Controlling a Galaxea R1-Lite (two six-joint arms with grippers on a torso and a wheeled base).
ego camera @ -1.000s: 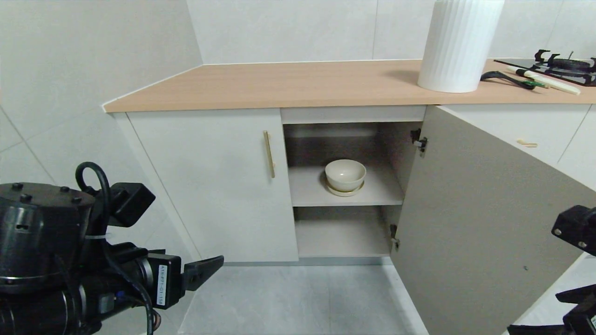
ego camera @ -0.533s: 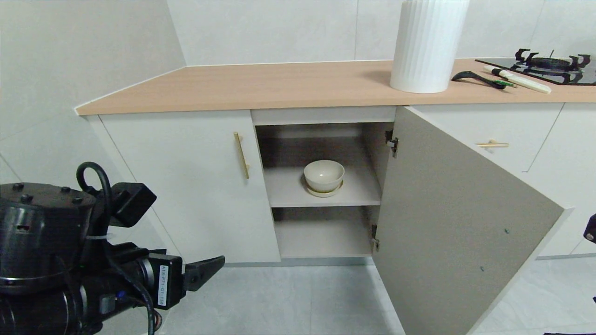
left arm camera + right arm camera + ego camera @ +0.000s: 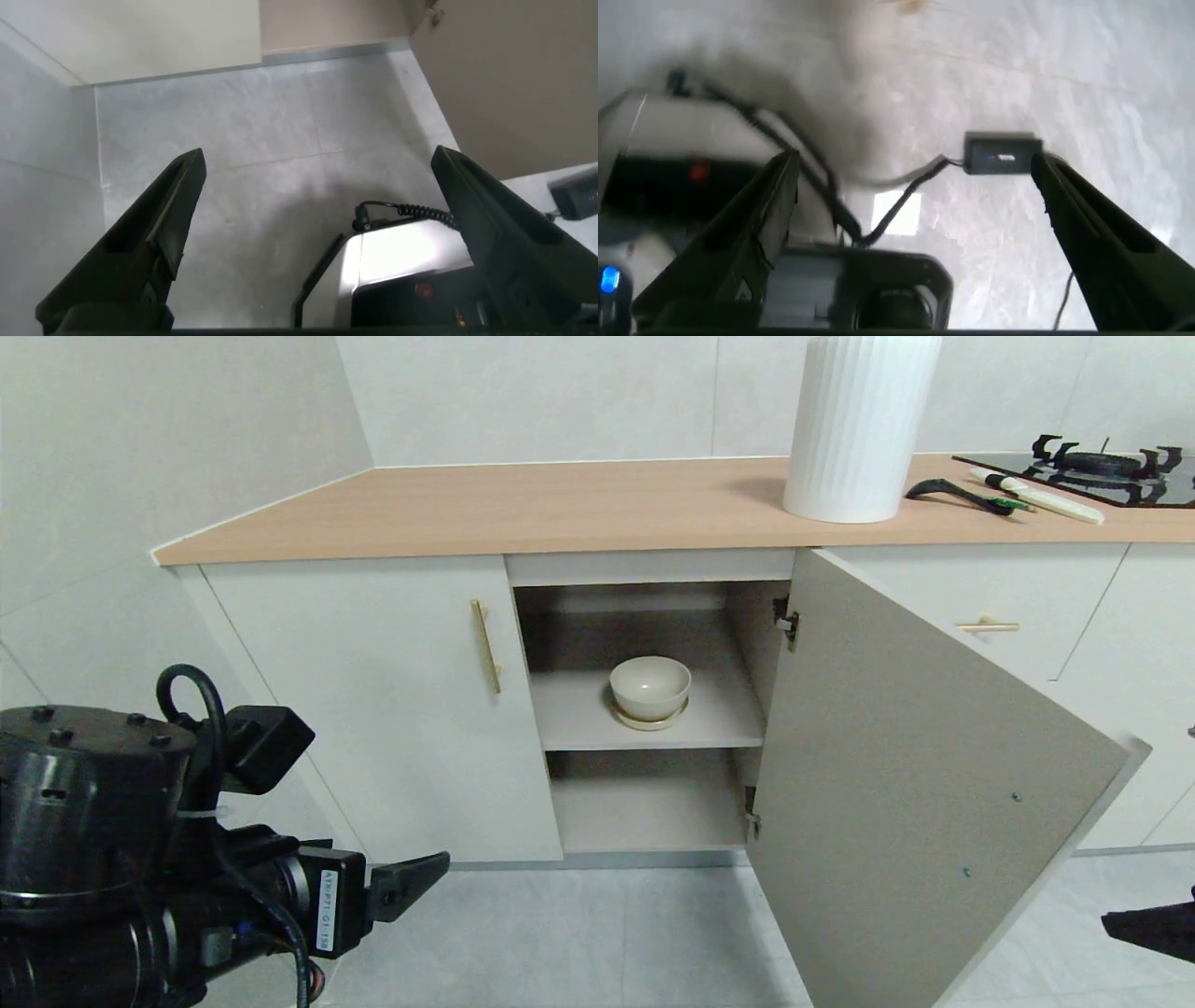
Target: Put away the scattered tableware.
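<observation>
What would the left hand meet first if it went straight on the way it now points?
The left hand would probably meet the floor in front of the cabinet, though depth is unclear.

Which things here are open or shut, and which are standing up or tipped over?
Right cupboard door: wide open.
Left cupboard door: shut.
Drawer: shut.
Bowl: upright, on a saucer on the upper shelf.
White vase: standing upright on the counter.
Left claw: open, empty.
Right claw: open, empty.
</observation>
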